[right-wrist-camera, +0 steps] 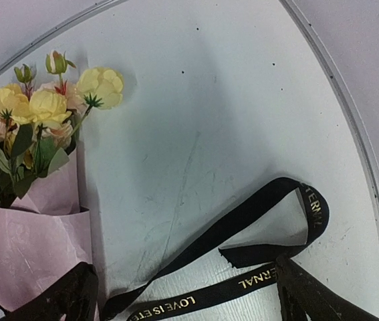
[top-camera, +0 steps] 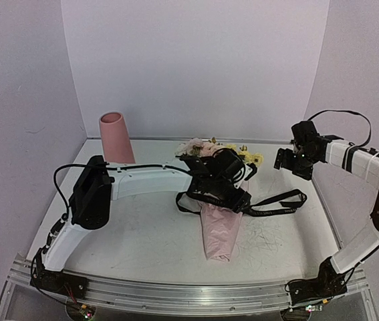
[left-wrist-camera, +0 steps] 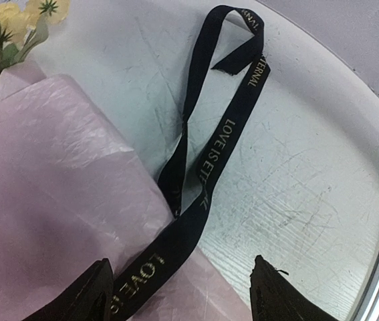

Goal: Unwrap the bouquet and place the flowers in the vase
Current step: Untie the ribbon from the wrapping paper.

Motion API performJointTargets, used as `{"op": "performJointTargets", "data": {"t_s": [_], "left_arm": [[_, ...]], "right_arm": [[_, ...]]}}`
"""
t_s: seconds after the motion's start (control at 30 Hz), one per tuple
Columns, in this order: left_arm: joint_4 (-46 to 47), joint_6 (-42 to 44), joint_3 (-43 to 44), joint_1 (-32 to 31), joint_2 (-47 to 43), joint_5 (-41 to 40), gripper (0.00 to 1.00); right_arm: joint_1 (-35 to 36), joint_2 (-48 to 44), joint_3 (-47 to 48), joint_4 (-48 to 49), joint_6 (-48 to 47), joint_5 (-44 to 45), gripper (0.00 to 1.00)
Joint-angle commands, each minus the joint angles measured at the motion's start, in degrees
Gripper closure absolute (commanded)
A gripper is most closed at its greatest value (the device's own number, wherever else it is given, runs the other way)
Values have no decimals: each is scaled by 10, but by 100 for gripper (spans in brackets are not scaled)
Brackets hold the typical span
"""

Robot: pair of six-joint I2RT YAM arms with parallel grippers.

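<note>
The bouquet lies on its side mid-table, pink, cream and yellow flowers (top-camera: 196,146) toward the back and crinkled pink paper (top-camera: 219,234) toward the front. Its loosened black ribbon (top-camera: 279,200) trails right across the table. My left gripper (top-camera: 232,197) hovers low over the wrap, open; in the left wrist view the ribbon (left-wrist-camera: 209,154) and paper (left-wrist-camera: 55,174) pass between the left gripper's (left-wrist-camera: 182,294) spread fingers. My right gripper (top-camera: 286,160) hangs open above the table's right side. In its view, flowers (right-wrist-camera: 35,107), paper (right-wrist-camera: 29,241) and ribbon (right-wrist-camera: 256,214) lie below the right gripper (right-wrist-camera: 186,301). The pink vase (top-camera: 114,137) stands upright at back left.
The white table (top-camera: 142,227) is walled in at the back and both sides. A metal rail (top-camera: 176,291) runs along the near edge by the arm bases. The left arm's white link (top-camera: 149,180) stretches across the table between vase and bouquet.
</note>
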Motion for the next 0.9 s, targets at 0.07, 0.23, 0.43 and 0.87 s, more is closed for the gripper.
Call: {"op": "performJointTargets", "data": {"t_s": [0.07, 0.23, 0.43, 0.87], "left_arm": [[9, 63, 72, -12, 44, -19, 28], [11, 79, 79, -12, 61, -21, 28], [11, 96, 66, -12, 71, -67, 30], [10, 90, 53, -13, 37, -151, 100]], "right_arm": [[1, -46, -44, -22, -21, -43, 8], [2, -63, -60, -17, -22, -61, 8], [1, -66, -64, -14, -33, -68, 8], [2, -79, -76, -14, -29, -75, 9]]}}
